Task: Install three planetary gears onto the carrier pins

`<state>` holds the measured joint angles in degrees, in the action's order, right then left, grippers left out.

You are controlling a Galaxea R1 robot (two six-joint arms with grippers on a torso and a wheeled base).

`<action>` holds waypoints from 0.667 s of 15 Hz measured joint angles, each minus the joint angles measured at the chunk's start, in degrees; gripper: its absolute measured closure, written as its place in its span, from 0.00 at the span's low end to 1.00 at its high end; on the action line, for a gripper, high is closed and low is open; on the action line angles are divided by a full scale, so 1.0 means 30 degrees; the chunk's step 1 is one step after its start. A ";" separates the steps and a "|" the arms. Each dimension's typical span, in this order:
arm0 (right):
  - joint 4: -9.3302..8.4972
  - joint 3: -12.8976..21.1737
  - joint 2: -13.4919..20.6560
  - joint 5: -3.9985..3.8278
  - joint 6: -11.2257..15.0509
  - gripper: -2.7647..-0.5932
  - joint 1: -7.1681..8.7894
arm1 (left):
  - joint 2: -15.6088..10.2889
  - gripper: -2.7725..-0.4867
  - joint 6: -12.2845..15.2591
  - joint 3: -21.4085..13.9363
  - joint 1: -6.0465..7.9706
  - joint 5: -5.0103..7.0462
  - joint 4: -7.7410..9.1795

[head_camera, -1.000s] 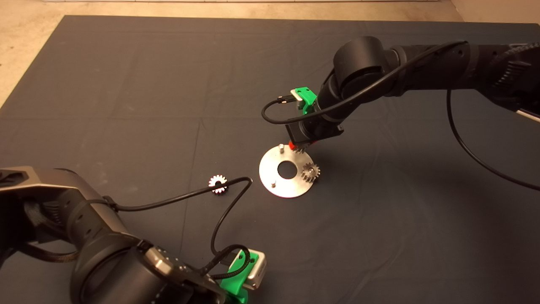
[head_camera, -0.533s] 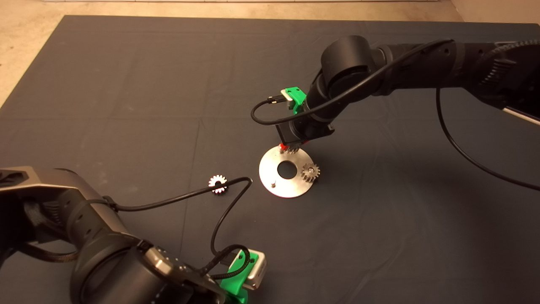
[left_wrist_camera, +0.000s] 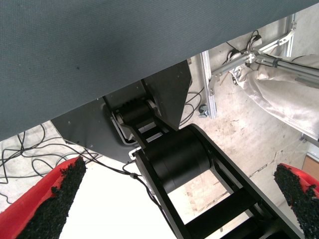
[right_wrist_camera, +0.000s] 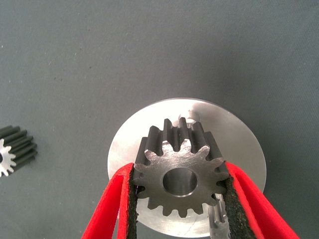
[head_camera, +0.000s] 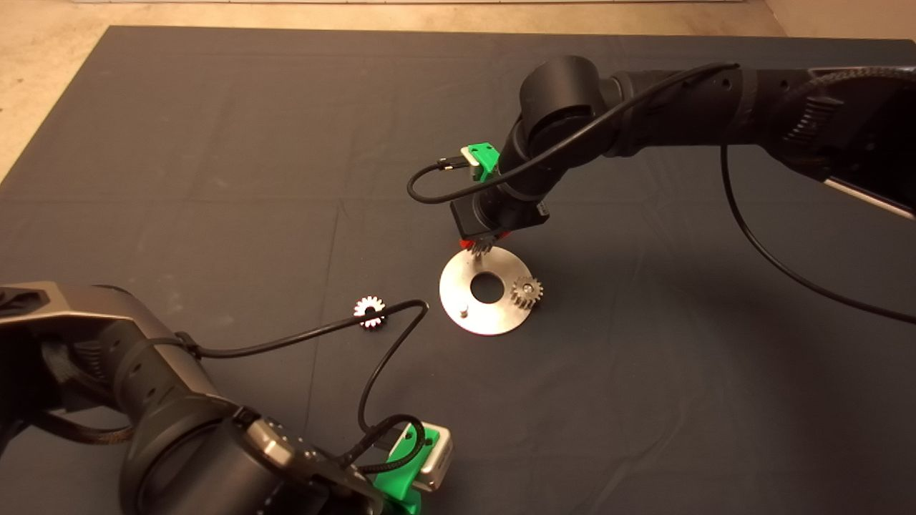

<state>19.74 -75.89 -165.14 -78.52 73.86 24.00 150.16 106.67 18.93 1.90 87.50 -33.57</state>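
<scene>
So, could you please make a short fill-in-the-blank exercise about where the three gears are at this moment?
1. The right gripper is shut on one ____.
2. A second gear sits on a pin of the ____.
3. The third gear lies on the ____, beside a black cable.
4. The left gripper waits with its fingers ____.

Missing words: gear; disc; mat; open

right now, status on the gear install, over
Right claw shut on second gear, above the disc at its far pin. One gear seated; third gear loose on the mat. Left claw open, parked at near edge. Nothing blocking.
</scene>
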 joint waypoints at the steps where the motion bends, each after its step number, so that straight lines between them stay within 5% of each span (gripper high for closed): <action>1: 0.0008 -0.0177 -0.0043 0.0000 -0.0118 0.84 -0.0004 | 0.0000 0.01 0.0000 0.0000 0.0000 0.0000 -0.0008; 10: 0.0000 -0.0458 -0.0043 -0.0167 -0.0561 0.84 -0.0028 | 0.0000 0.01 0.0000 0.0000 0.0000 0.0000 -0.0037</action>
<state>19.74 -77.26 -165.27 -79.02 72.18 23.92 150.16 106.67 18.93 1.90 87.50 -33.68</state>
